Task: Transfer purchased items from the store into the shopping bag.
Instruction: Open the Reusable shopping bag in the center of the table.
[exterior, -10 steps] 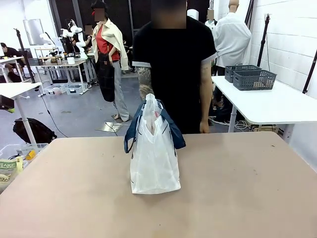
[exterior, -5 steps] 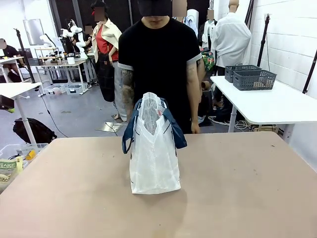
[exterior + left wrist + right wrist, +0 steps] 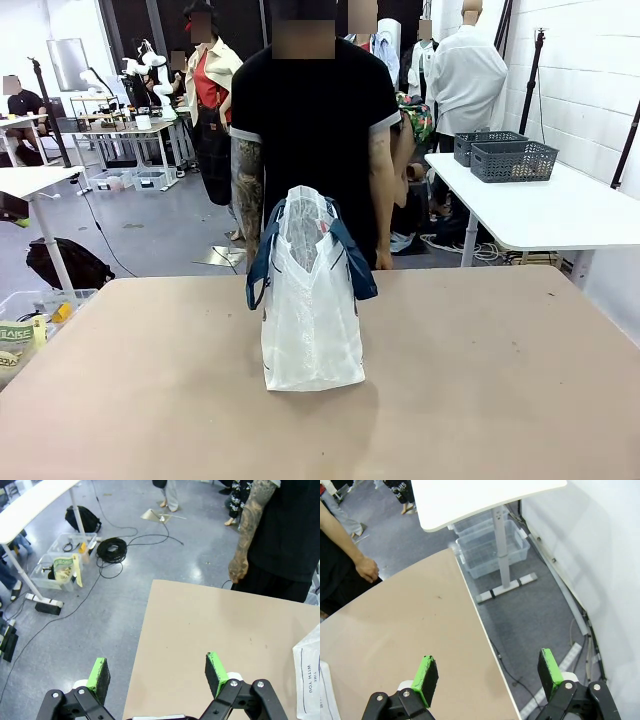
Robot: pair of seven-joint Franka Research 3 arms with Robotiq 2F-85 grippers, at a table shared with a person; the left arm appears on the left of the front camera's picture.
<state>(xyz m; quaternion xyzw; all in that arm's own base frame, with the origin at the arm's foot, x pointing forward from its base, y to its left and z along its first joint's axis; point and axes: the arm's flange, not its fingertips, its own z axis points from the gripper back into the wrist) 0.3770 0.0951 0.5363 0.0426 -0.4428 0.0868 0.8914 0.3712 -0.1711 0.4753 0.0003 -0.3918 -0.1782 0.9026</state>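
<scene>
Table: we count one brown work table (image 3: 500,380); the shopping bag is the one thing standing on it, about mid-table.
Person: one, in a black T-shirt (image 3: 315,120), stands at the far edge just behind the bag, arms hanging down. One hand (image 3: 238,570) shows past the table edge in the left wrist view, the other hand (image 3: 367,569) in the right wrist view. Neither touches the bag.
Side table: one white table (image 3: 560,215) well off to the right, carrying two grey baskets (image 3: 512,160) side by side.
Shopping bag: one translucent white bag (image 3: 312,320), upright, its mouth open at the top.
Handles: we count two navy straps (image 3: 262,262), one drooping down each side of the bag.
Contents: a reddish patch shows through the plastic near the top. We cannot make out what it is or how many things lie inside.
Left gripper: one (image 3: 156,661), fingers spread wide with nothing between them, above the table's left edge. The bag's lettered side (image 3: 307,675) sits well apart from it, at the right border of its view.
Right gripper: one (image 3: 486,662), likewise spread and empty, above the table's right edge. A sliver of the bag (image 3: 326,695) lies well apart, at the lower left corner of its view.
</scene>
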